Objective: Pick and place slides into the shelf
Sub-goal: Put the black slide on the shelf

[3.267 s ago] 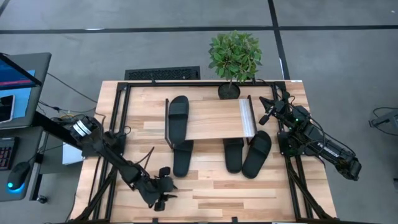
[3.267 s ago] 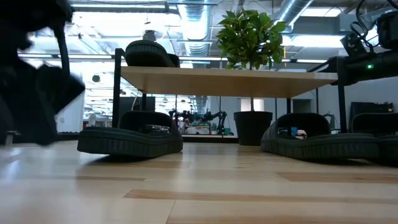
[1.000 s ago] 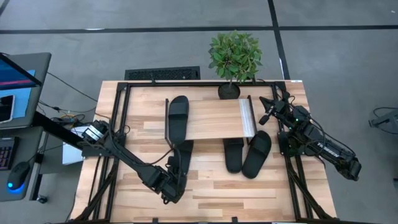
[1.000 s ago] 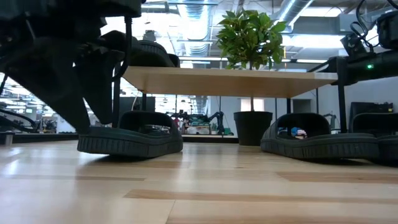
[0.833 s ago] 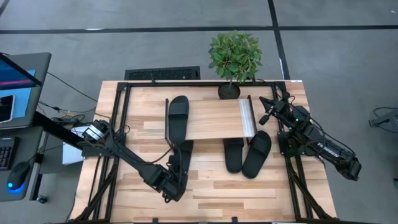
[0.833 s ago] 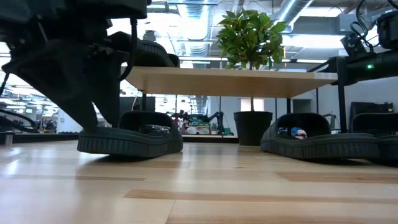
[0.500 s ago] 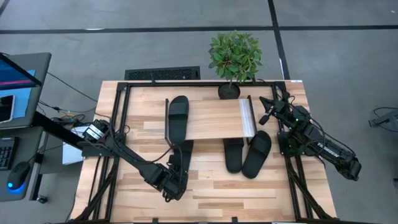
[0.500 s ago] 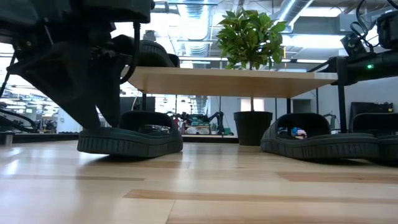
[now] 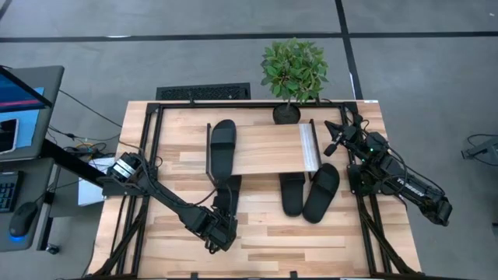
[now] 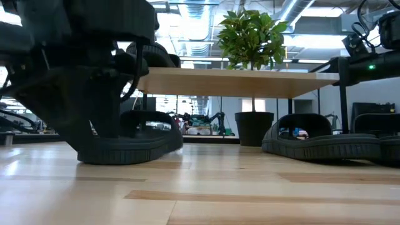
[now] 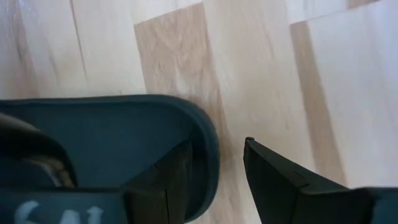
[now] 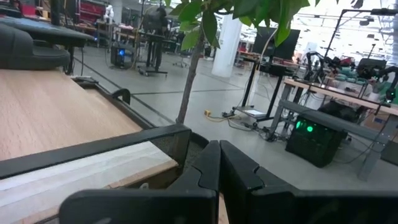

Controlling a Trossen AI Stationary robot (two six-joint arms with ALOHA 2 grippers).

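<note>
One black slide [image 9: 222,144] lies on top of the light-wood shelf [image 9: 268,148], at its left end. A second slide [image 9: 229,193] lies on the table with its toe end under the shelf. Two more slides [image 9: 292,193] [image 9: 321,192] sit side by side at the shelf's right end, only the left one's toe under it. My left gripper [image 9: 223,227] is open, down at the near heel end of the second slide [image 11: 112,137]. My right gripper [image 9: 334,144] is shut and waits by the shelf's right far corner. My left gripper comes from above at the slide's heel rim [image 11: 208,143]. One finger [image 11: 168,183] stands over the footbed inside the rim, and the other [image 11: 273,180] stands outside it over the table. Whether either finger touches the rubber I cannot tell. The slide lies flat on the table.
A potted plant [image 9: 294,74] stands at the table's far edge behind the shelf. Black frame rails [image 9: 152,155] run along the left and right sides. Bare tabletop [image 9: 311,245] stretches along the near edge. A keyboard [image 9: 204,92] lies beyond the far edge.
My left gripper has moved a little toward the table's right and down, closing on the heel end of the slide on the table. Its fingers now straddle the rim. The slides and my right arm have kept still.
</note>
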